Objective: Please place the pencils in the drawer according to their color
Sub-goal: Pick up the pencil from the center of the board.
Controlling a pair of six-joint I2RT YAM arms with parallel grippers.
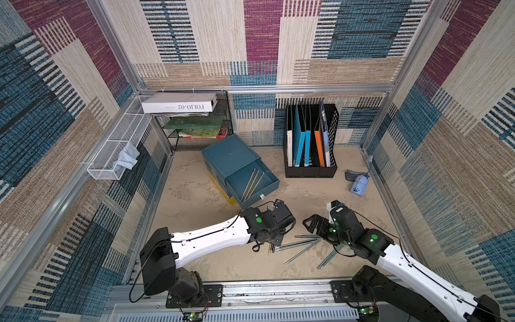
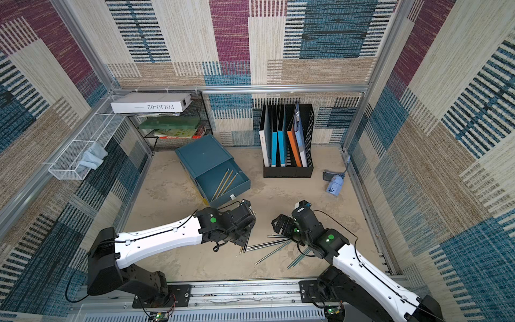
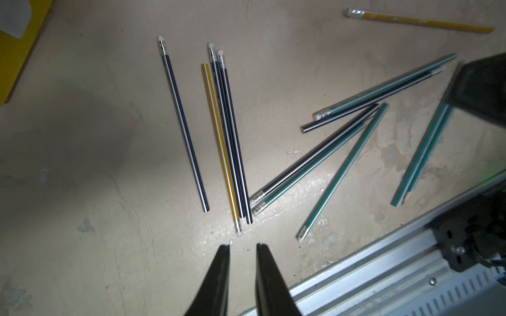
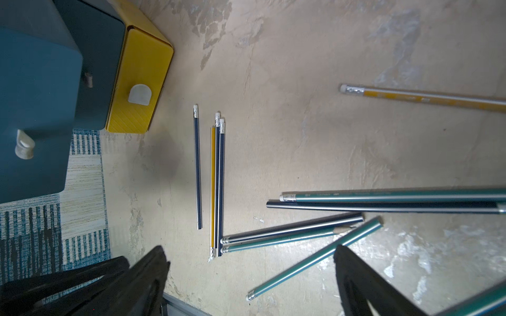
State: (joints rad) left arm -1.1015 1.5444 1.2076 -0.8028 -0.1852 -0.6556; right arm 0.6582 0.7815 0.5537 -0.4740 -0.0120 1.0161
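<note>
A teal cabinet has its top drawer pulled out, with three yellow-striped pencils lying inside. A yellow drawer shows at its bottom. Several loose pencils lie on the floor between the arms: black ones, one yellow one beside a black pair, teal ones, and another yellow one apart. My left gripper hovers just short of the yellow pencil's eraser end, its jaws a narrow gap apart and empty. My right gripper is wide open above a teal pencil.
A black file holder with folders stands at the back right. A wire shelf with books and a white box fills the back left. A white mesh basket hangs on the left wall. A small blue device lies right.
</note>
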